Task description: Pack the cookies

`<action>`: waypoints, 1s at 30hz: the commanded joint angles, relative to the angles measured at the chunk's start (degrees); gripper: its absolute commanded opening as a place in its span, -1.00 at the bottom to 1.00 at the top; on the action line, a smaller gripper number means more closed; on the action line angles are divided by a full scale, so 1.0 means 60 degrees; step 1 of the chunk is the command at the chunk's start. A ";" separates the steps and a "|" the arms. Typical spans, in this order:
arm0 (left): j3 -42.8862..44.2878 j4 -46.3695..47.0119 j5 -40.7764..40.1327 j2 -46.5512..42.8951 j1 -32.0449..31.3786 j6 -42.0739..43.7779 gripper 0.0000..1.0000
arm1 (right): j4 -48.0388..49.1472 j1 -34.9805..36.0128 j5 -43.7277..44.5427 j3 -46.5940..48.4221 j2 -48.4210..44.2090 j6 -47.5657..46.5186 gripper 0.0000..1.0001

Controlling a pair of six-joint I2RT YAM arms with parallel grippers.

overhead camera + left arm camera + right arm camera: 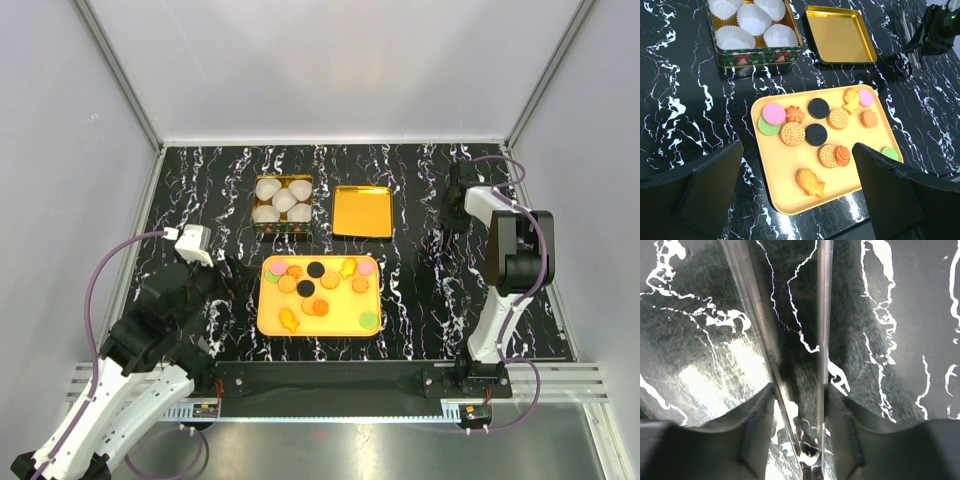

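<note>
Fourteen cookies [816,135] by my count, all sitting on the orange tray [790,185] in the middle of the top view. The tin [755,55] with its white paper cups [754,19] is just above the tray toward the upper left, and the gold lid [840,35] is right beside it. My left gripper [797,165] hangs just left of the tray, jaws spread wide. My right gripper [800,390] is at the upper right, jaws narrowed on either side of some metal tongs [821,315] lying on the black marble table [420,290]. Can't tell if they're actually pinching the tongs.
</note>
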 commanded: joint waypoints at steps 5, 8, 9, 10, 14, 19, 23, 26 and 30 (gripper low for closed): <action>0.0045 0.0270 -0.0019 0.0067 -0.0063 0.0099 0.98 | -0.0409 0.0591 0.0308 0.0006 -0.1899 -0.0092 -0.09; 0.0045 0.0270 -0.0005 0.0096 -0.0063 0.0099 0.98 | -0.0439 0.0751 0.0219 -0.0228 -0.2588 -0.0077 -0.10; 0.0060 0.0270 -0.0004 0.0111 -0.0063 0.0099 0.98 | -0.0526 0.0781 0.0234 -0.0272 -0.2736 -0.0077 -0.10; 0.0060 0.0270 -0.0019 0.0126 -0.0063 0.0099 0.98 | -0.0570 0.0825 0.0234 -0.0345 -0.2868 -0.0092 -0.10; 0.0045 0.0270 -0.0034 0.0126 -0.0063 0.0099 0.98 | -0.0732 0.1030 0.0249 -0.0580 -0.3731 -0.0063 -0.09; 0.0060 0.0270 -0.0034 0.0155 -0.0063 0.0099 0.98 | -0.0864 0.1133 -0.0015 -0.0946 -0.4553 -0.0048 -0.10; 0.0060 0.0270 -0.0034 0.0184 -0.0063 0.0099 0.98 | -0.1054 0.1396 -0.0205 -0.1108 -0.5211 0.0054 -0.15; 0.0045 0.0255 -0.0048 0.0199 -0.0063 0.0099 0.98 | -0.1201 0.1922 -0.0220 -0.1181 -0.5651 0.0157 -0.17; 0.0060 0.0255 -0.0078 0.0184 -0.0063 0.0085 0.98 | -0.1347 0.2932 -0.0118 -0.1108 -0.6018 0.0347 -0.19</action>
